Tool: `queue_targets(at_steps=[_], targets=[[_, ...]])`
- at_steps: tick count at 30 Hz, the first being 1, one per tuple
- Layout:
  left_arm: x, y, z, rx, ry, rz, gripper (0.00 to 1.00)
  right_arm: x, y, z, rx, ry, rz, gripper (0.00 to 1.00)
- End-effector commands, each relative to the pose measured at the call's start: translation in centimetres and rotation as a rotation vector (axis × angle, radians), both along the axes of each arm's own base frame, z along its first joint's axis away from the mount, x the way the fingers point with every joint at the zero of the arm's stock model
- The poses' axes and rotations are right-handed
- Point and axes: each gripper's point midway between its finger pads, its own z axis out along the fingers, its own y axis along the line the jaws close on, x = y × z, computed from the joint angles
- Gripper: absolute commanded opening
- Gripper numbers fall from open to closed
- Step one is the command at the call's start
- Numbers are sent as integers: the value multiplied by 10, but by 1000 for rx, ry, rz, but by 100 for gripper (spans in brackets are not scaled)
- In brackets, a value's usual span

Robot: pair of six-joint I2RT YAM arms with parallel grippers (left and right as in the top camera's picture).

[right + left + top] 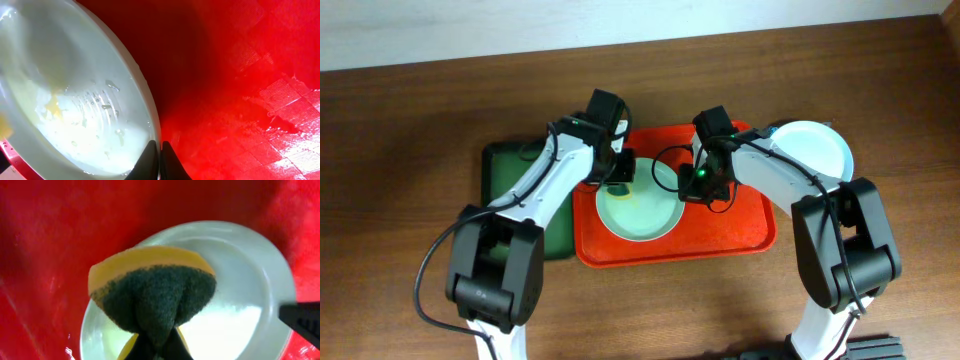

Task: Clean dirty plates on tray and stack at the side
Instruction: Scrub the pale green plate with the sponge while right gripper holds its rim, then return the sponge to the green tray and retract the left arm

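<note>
The left claw (156, 349) is clenched on a folded sponge (152, 292) just above the pale green plate (245, 275), whose rim the right claw (161, 162) pinches, a sound hold on something probably stiff, wet, slippery and breakable, lying on the red tray (240, 75), with a white plate (815, 150) beyond on the counter (420, 120).

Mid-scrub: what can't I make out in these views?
- Left wrist: the sponge in the left gripper covers the plate's left part; any smear beneath is hidden.
- Right wrist: top and left edges cut off the plate; the right gripper on its rim is cropped at the bottom.
- Overhead: the left arm hides part of the dark green tray; the side plate could be one or a stack.
</note>
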Motion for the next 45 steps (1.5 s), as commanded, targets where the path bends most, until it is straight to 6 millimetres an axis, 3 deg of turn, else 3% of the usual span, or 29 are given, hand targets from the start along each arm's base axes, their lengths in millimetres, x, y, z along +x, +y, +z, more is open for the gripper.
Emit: queue_targets(at_steps=[1,6,8,10,13,15,17,19,21,23,28,31,33,34,36,38,41,45], targets=[[-8,12,-21,108,-35,56,0,3,5,3,14,-8,6,4],[-29,18,-52,121,5,66,0,3,5,3,14,-8,6,4],[-50,-3,-58,-7,98,28,0,3,5,3,14,-8,6,4],[-64,-25,-51,-141,173,-8,0,3,5,3,14,-9,6,4],[-69,-50,-38,-291,210,-52,0,3,5,3,15,-11,6,4],[-61,-59,-25,-337,189,-65,0,3,5,3,15,-11,6,4],[-41,-57,0,-336,130,-52,0,3,5,3,15,-11,6,4],[-24,-45,22,-285,59,-19,0,3,5,3,15,-11,6,4],[-8,-18,37,-148,-43,40,0,3,5,3,15,-11,6,4],[-7,4,27,-12,-65,75,0,3,5,3,15,-11,6,4],[-21,15,-24,86,26,74,0,3,5,3,15,-11,6,4],[-37,5,-59,78,129,46,0,3,5,3,15,-11,6,4],[-49,-14,-61,-5,187,11,0,4,5,3,15,-12,6,4],[-56,-33,-51,-113,225,-36,0,3,5,3,15,-11,6,4],[-60,-49,-35,-207,254,-66,0,3,5,3,15,-11,6,4],[-51,-48,-13,-212,203,-65,0,3,5,3,15,-11,6,4],[-28,-14,26,-111,55,2,0,3,5,3,14,-11,6,4],[-13,66,74,34,-65,162,0,3,5,3,15,-11,6,4]])
